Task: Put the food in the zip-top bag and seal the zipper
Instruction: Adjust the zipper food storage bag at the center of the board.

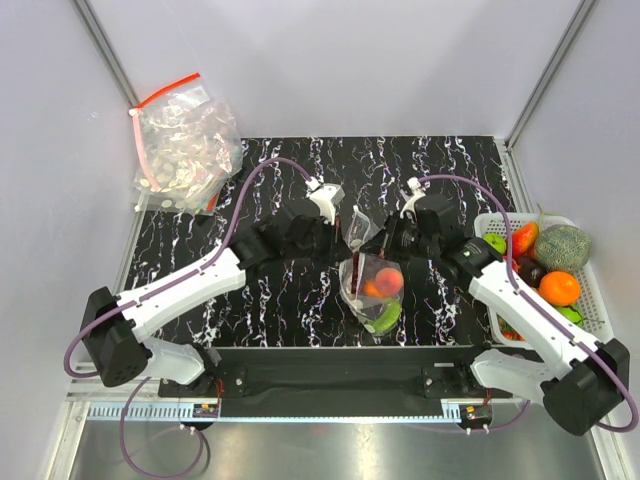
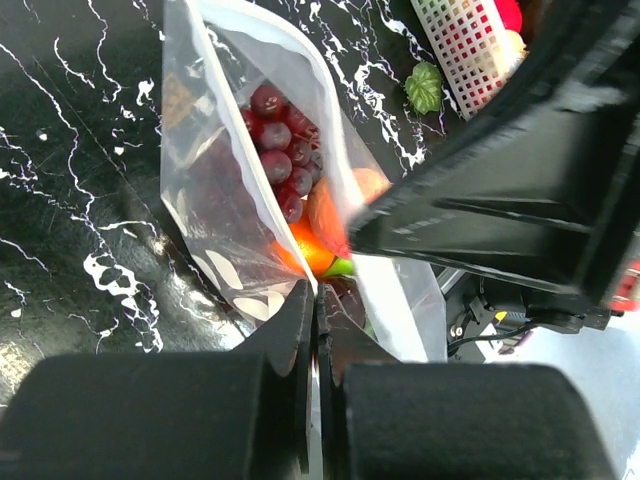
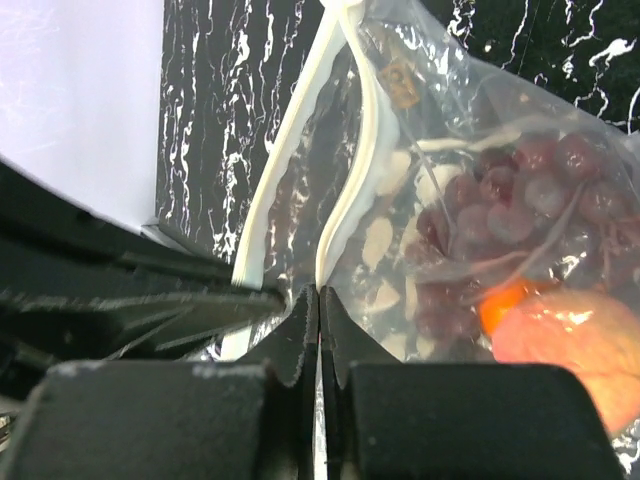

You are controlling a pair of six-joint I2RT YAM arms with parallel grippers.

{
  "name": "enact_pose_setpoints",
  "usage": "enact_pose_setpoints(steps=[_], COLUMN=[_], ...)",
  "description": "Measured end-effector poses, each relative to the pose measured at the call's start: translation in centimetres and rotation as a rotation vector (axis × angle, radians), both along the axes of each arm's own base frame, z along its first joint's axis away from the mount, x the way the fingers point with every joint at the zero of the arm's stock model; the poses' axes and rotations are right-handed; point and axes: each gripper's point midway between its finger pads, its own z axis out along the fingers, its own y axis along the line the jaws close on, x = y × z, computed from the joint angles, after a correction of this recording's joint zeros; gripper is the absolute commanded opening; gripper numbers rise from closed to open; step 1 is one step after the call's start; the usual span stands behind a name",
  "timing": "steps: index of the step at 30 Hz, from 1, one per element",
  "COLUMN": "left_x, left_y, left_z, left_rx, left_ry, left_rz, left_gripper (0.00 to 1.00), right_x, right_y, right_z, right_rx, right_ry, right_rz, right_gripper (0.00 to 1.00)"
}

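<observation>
Holds the zip-top bag (image 1: 372, 285) upright over the counter (image 1: 270, 300), left of the basket (image 1: 490, 222), jaws of left gripper (image 2: 315, 300) and right gripper (image 3: 318, 300) pressed together on its mouth edge, zipper (image 3: 345, 180) strips apart, grapes (image 2: 275, 140) inside.

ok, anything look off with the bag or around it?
A green food piece lies loose on the counter; nothing torn. The zip-top bag holds food, but its zipper gapes: two pale strips bow apart in the right wrist view. The left gripper and right gripper are both shut on the mouth edge.
</observation>
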Motion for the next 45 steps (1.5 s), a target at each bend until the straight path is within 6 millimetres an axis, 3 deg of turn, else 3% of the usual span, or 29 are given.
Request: enact_pose_setpoints(steps=[2, 5, 13, 17, 18, 23, 31, 34, 39, 41, 45], left_x=[0.1, 0.3, 0.8, 1.5, 1.6, 1.7, 2.0, 2.2, 2.4, 2.5, 2.8], left_y=[-0.1, -0.3, 0.4, 0.8, 0.9, 1.3, 1.8, 2.0, 2.8, 3.3, 3.8], left_z=[0.2, 0.4, -0.9, -0.9, -1.1, -2.1, -2.8, -2.8, -2.3, -2.2, -2.5], left_rx=[-0.009, -0.024, -0.019, -0.026, -0.026, -0.024, -0.02, -0.02, -0.039, -0.048, -0.068], left_ry=[-0.007, -0.019, -0.002, 0.004, 0.007, 0.03, 0.05, 0.054, 0.051, 0.052, 0.061], left_rz=[0.0, -0.001, 0.028, 0.05, 0.055, 0.074, 0.1, 0.121, 0.16, 0.181, 0.213], left_gripper=[0.0, 0.08, 0.23, 0.31, 0.33, 0.51, 0.62, 0.62, 0.61, 0.69, 0.74], right_x=[0.5, 0.9, 1.0, 0.8, 0.7, 0.4, -0.1, 0.0, 0.3, 0.4, 0.4], right_y=[0.3, 0.6, 1.1, 1.0, 1.0, 0.9, -0.1, -0.2, -0.2, -0.2, -0.3], right_z=[-0.3, -0.6, -0.1, 0.7, 0.8, 1.5, 3.0, 2.4, -0.3, -1.8, -4.0], right_rx=[0.0, -0.005, 0.017, 0.03, 0.032, 0.041, 0.051, 0.04, -0.008, -0.03, -0.062], right_ry=[0.0, 0.005, -0.014, -0.037, -0.042, -0.065, -0.128, -0.12, -0.066, -0.036, 0.013], right_rz=[0.001, 0.003, 0.021, 0.031, 0.035, 0.042, 0.008, 0.007, 0.004, 0.001, 0.001], right_gripper=[0.0, 0.0, 0.01, 0.34, 0.37, 0.41, 0.37, 0.32, 0.26, 0.26, 0.25])
